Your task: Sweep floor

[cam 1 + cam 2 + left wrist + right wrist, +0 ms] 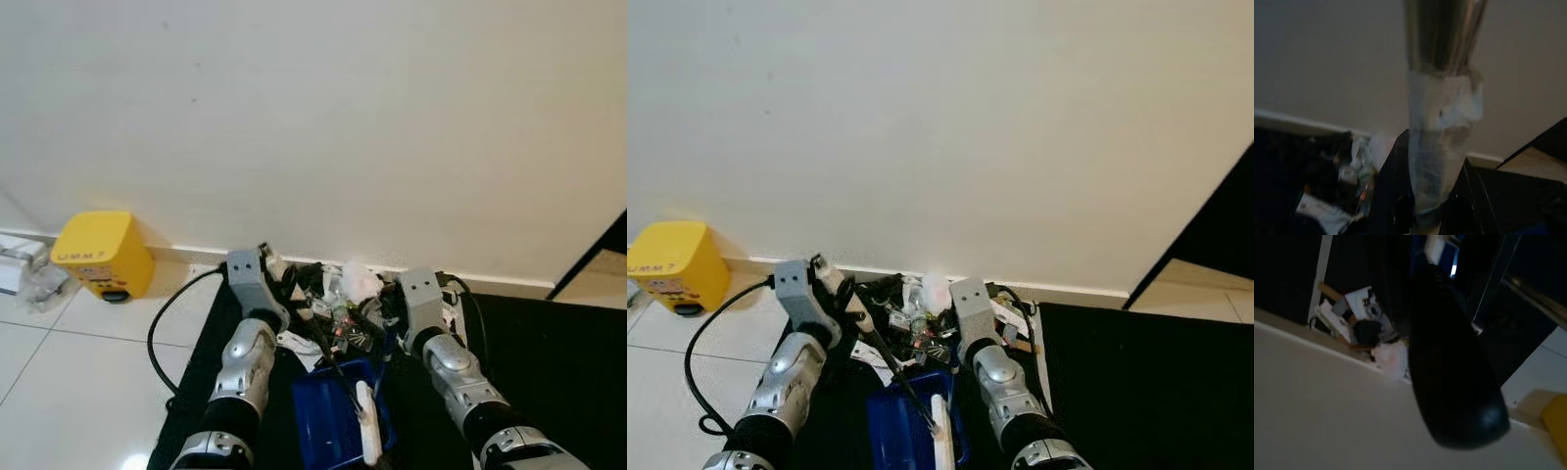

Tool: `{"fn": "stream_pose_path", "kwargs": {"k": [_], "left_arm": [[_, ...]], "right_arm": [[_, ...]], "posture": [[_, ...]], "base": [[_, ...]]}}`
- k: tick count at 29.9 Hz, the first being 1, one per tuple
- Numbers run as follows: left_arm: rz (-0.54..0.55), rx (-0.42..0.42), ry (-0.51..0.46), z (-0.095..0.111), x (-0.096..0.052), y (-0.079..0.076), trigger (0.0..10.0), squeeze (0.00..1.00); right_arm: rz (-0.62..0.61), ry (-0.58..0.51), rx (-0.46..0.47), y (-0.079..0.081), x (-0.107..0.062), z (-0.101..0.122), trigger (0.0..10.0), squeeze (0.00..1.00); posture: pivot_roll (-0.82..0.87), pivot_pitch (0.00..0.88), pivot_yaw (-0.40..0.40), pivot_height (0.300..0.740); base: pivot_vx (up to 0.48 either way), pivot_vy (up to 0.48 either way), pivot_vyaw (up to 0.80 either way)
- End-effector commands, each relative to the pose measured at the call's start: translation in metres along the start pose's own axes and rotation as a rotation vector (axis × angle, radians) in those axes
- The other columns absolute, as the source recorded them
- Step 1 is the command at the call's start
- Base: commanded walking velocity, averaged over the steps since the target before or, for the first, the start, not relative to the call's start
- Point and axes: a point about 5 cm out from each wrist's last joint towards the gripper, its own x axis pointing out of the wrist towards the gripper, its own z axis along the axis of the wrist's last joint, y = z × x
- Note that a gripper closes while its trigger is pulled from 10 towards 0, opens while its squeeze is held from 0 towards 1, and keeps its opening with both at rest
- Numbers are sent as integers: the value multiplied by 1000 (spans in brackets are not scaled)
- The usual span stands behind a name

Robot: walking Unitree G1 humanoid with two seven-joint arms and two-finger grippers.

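left eye view: 2 arms reach toward litter at the wall's foot.
nearest, a blue dustpan (pixel 328 416) lies on the black mat (pixel 549 362). left end effector (pixel 1425 215) pinches a taped metal handle (pixel 1442 147); right end effector (pixel 1449 357), grip unclear. beyond, a litter pile (pixel 338 304) touches the baseboard; a yellow box (pixel 98 253) stands well left.

Glossy blue plastic dustpan (pixel 328 416), matt black mat (pixel 549 352), shiny white floor tiles (pixel 69 372).
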Motion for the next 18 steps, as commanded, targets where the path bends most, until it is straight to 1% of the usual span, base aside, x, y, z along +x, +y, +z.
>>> {"fn": "stream_pose_path", "kwargs": {"k": [1, 4, 5, 6, 7, 9, 11, 13, 14, 15, 17, 18], "left_arm": [[-6, 17, -46, 13, -3, 9, 10000, 0], [17, 129, -88, 37, -13, 32, 10000, 0], [17, 129, -88, 37, -13, 32, 10000, 0], [37, 173, -107, 49, -20, 44, 10000, 0], [48, 193, -115, 55, -23, 49, 10000, 0], [55, 204, -118, 59, -26, 52, 10000, 0], [49, 246, -120, 69, -32, 54, 10000, 0], [45, 258, -119, 70, -34, 54, 10000, 0], [34, 287, -110, 75, -38, 53, 10000, 0], [34, 299, -106, 76, -40, 52, 10000, 0], [39, 315, -97, 78, -42, 52, 10000, 0], [39, 315, -97, 78, -42, 52, 10000, 0]], "right_arm": [[22, 70, 30, 6, -5, -17, 10000, 0], [22, 71, 34, 7, -6, -19, 10000, 0], [22, 71, 34, 7, -6, -19, 10000, 0], [22, 71, 36, 7, -7, -20, 10000, 0], [21, 72, 37, 7, -7, -20, 10000, 0], [20, 72, 38, 6, -7, -21, 10000, 0], [2, 67, 41, 0, -9, -21, 10000, 0], [-5, 66, 43, -2, -10, -22, 10000, 0], [-34, 60, 46, -9, -12, -23, 10000, 0], [-49, 56, 49, -13, -13, -23, 10000, 0], [-75, 44, 65, -19, -15, -22, 10000, 0], [-75, 44, 65, -19, -15, -22, 10000, 0]], "posture": [[6, 153, 29, 740], [14, 153, 32, 740], [14, 153, 32, 740], [21, 154, 30, 740], [23, 154, 29, 740], [23, 154, 29, 740], [28, 156, 27, 740], [28, 156, 27, 740], [29, 157, 30, 740], [29, 157, 30, 740], [31, 157, 30, 740], [31, 157, 30, 740]], "base": [[0, 0, 0], [0, 0, 0], [0, 0, 0], [0, 0, 0], [0, 0, 0], [0, 0, 0], [0, 0, 0], [0, 0, 0], [0, 0, 0], [0, 0, 0], [0, 0, 0], [0, 0, 0]]}}
